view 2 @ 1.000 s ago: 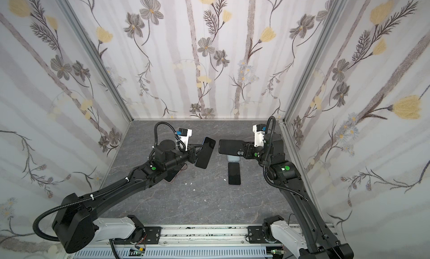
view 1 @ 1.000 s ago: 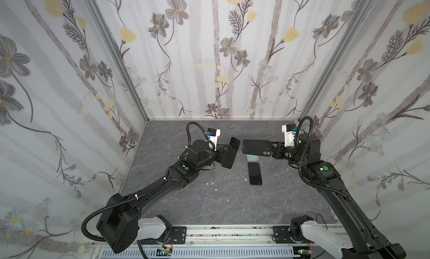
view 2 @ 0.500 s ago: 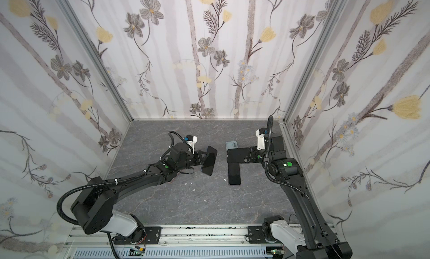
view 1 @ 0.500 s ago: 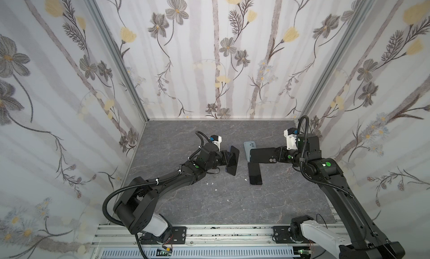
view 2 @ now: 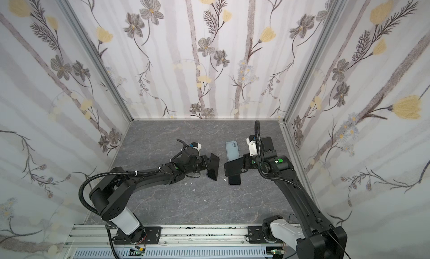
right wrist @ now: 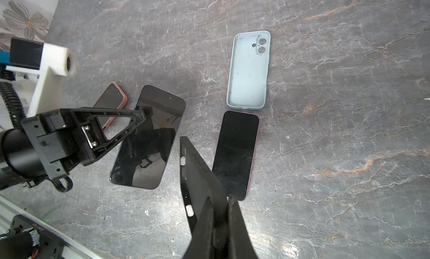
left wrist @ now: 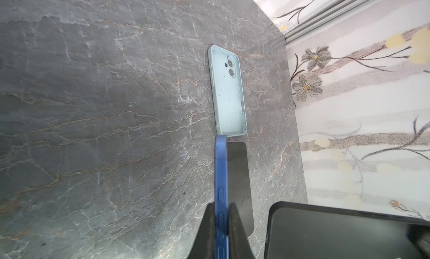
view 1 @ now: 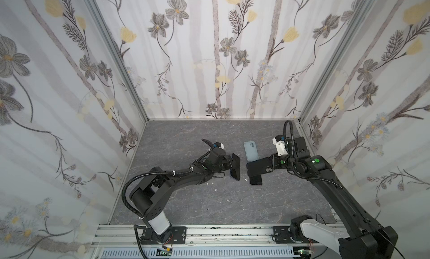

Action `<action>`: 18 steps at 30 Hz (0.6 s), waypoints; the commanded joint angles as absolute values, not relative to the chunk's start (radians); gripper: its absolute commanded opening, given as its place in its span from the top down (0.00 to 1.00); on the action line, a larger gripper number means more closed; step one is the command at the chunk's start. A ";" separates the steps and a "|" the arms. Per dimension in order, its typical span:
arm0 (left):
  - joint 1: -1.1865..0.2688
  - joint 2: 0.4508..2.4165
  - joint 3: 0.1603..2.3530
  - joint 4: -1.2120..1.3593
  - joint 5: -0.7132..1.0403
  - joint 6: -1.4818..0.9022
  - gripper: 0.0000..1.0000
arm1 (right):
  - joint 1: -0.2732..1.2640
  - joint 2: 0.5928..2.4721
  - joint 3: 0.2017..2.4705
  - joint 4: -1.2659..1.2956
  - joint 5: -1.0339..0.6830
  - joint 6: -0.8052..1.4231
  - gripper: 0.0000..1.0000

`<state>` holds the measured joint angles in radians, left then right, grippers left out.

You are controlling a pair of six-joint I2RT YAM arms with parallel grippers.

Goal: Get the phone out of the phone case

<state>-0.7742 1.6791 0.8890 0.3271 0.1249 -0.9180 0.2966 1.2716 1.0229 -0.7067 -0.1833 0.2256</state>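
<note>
The left gripper [left wrist: 221, 206] is clamped on the rim of a blue-edged phone [left wrist: 220, 171], held on edge left of the table's middle. Across a small gap, the right gripper [right wrist: 220, 200] pinches the empty black phone case [right wrist: 197, 171]. With phone and case apart, the removal looks done, and only setting both down seems left. An empty pale blue case [right wrist: 249, 71] and another phone [right wrist: 235, 153] lie on the table beside them.

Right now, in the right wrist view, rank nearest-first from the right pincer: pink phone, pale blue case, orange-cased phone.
1. pink phone, beside the right pincer.
2. pale blue case, past that phone.
3. orange-cased phone, beyond the left pincer.
</note>
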 commanded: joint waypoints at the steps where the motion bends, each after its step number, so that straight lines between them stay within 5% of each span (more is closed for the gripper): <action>1: -0.775 1.693 0.883 0.435 0.096 -0.984 1.00 | 0.301 1.304 1.007 -0.636 -0.147 0.207 1.00; 18: -0.769 1.808 0.902 0.460 0.084 -1.000 1.00 | 0.298 1.480 1.023 -0.500 -0.169 0.263 1.00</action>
